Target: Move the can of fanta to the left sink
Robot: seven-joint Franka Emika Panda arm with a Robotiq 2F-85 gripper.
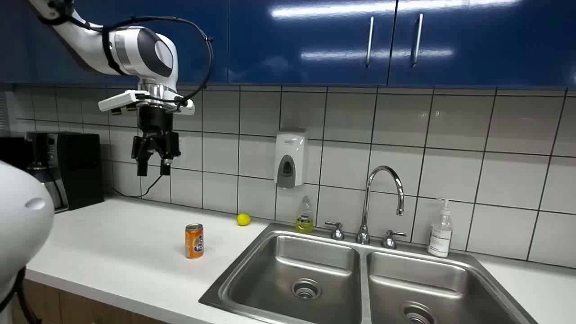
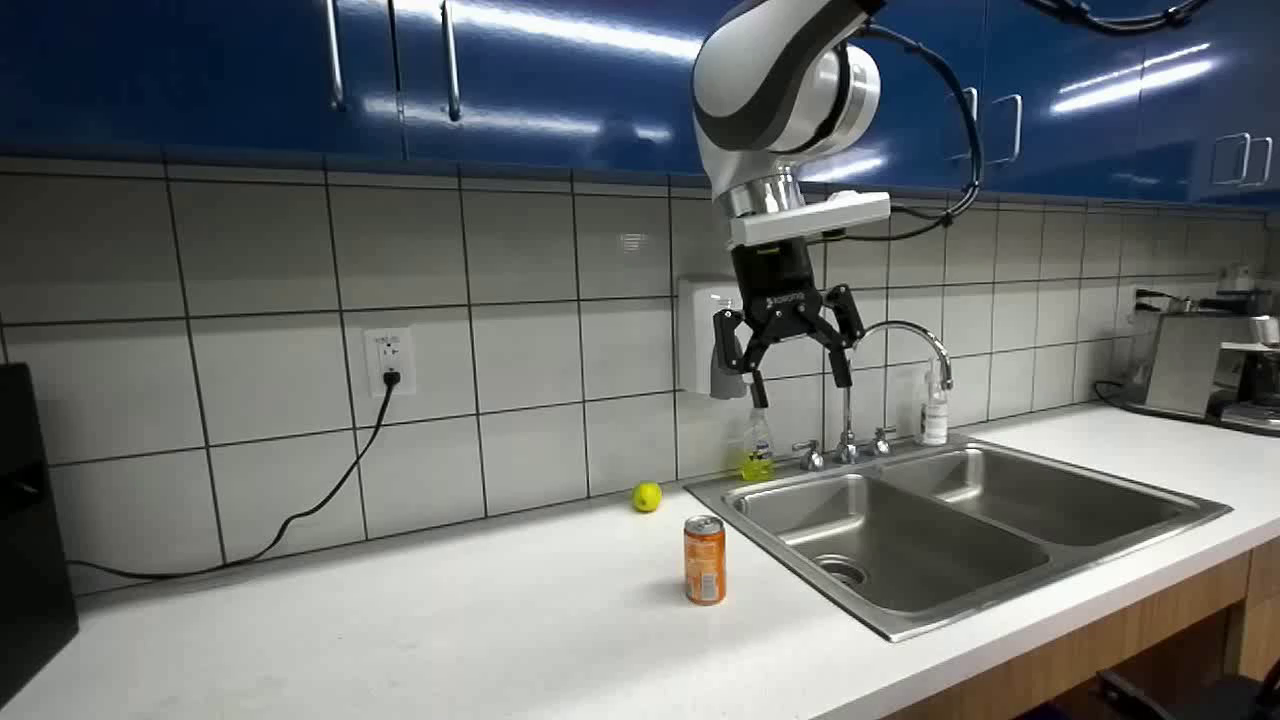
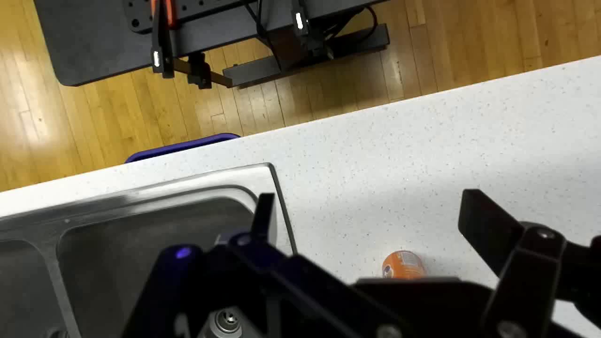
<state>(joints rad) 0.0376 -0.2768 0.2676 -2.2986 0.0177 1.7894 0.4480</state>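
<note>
The can of fanta [image 1: 194, 241] stands upright on the white counter, just outside the left sink's rim. It also shows in an exterior view [image 2: 705, 562] and, partly hidden by the gripper body, in the wrist view [image 3: 404, 265]. The left sink [image 1: 265, 288] is the steel basin nearest the can, with a round drain; it also shows in an exterior view [image 2: 930, 560] and in the wrist view [image 3: 141, 244]. My gripper [image 1: 153, 171] is open and empty, pointing down, well above the counter and apart from the can. Its spread fingers show in an exterior view [image 2: 801, 392] and in the wrist view [image 3: 369, 206].
A yellow-green fruit [image 1: 243, 219] lies near the wall. A dish soap bottle [image 1: 304, 220], the tall faucet [image 1: 366, 202] and a pump bottle [image 1: 440, 236] stand behind the basins. A dispenser [image 1: 289, 157] hangs on the tiles. A black appliance [image 1: 81, 168] stands on the counter. Blue cabinets [image 1: 310, 40] hang above.
</note>
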